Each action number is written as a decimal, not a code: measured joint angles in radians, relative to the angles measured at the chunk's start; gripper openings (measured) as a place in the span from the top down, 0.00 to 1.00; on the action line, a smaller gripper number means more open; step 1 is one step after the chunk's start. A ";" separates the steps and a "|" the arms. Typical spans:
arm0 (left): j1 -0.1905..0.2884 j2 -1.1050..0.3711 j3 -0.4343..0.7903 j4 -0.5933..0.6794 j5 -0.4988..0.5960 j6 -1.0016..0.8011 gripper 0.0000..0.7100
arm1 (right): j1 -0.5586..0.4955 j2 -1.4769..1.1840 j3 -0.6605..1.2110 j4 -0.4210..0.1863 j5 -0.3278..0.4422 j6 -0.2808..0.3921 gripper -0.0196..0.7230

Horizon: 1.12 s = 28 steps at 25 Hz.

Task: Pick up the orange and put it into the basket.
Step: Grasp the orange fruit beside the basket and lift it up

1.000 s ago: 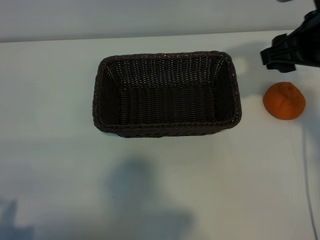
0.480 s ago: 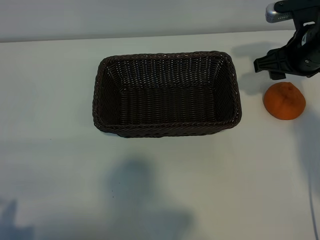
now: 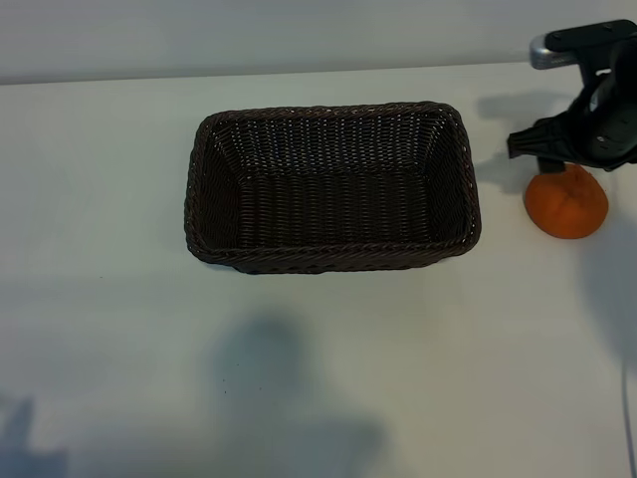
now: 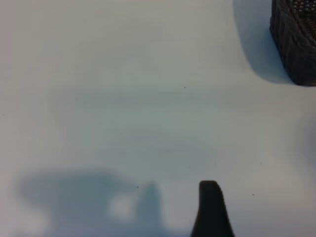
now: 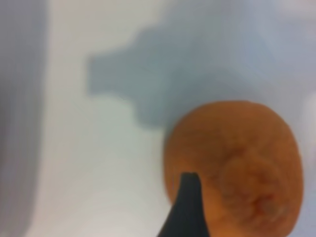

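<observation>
The orange lies on the white table at the far right, to the right of the dark brown wicker basket, which holds nothing. My right gripper hangs open directly over the orange's far side and covers its top edge in the exterior view. In the right wrist view one dark finger stands in front of the orange; the other finger is out of frame. The left arm is outside the exterior view. One of its fingers shows over bare table, with a basket corner farther off and nothing between the jaws.
The white table runs to a pale wall at the back. Arm shadows fall on the table's near side. The orange sits close to the exterior view's right edge, a short gap from the basket's right wall.
The right gripper has come down and forward from the back right corner until it overlaps the orange's top. Orange, basket and left arm have not moved.
</observation>
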 joint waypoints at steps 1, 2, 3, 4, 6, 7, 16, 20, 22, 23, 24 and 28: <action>0.000 0.000 0.000 0.000 0.000 0.000 0.29 | -0.009 0.005 0.000 0.000 -0.002 0.000 0.17; 0.000 0.000 0.000 0.000 0.000 0.000 0.29 | -0.015 0.008 0.000 0.000 -0.004 0.000 0.17; 0.000 0.000 0.000 0.000 0.000 0.000 0.29 | -0.015 0.010 0.000 0.000 -0.007 0.000 0.17; 0.000 0.000 0.000 0.000 0.000 0.000 0.29 | -0.015 0.010 0.000 0.000 -0.010 -0.001 0.17; 0.000 0.000 0.000 0.000 0.000 0.000 0.29 | -0.015 0.013 0.000 0.008 -0.021 -0.005 0.17; 0.000 0.000 0.000 0.000 0.000 0.000 0.29 | -0.015 0.018 0.000 0.015 -0.025 -0.010 0.17; 0.000 0.000 0.000 0.000 0.000 0.001 0.29 | -0.015 0.099 0.000 0.061 -0.038 -0.063 0.29; 0.000 0.000 0.000 0.000 0.000 0.001 0.29 | -0.015 0.108 0.000 0.061 -0.038 -0.064 0.67; 0.000 0.000 0.000 0.000 0.000 0.001 0.29 | -0.015 0.108 -0.002 0.061 -0.038 -0.076 0.83; 0.000 0.000 0.000 0.000 0.000 0.001 0.29 | -0.015 0.108 -0.003 0.062 -0.038 -0.080 0.85; 0.000 0.000 0.000 0.000 0.000 0.001 0.29 | -0.015 0.108 -0.006 0.062 -0.035 -0.081 0.85; 0.000 0.000 0.000 0.000 0.000 0.001 0.29 | -0.015 0.096 -0.009 0.063 -0.007 -0.095 0.85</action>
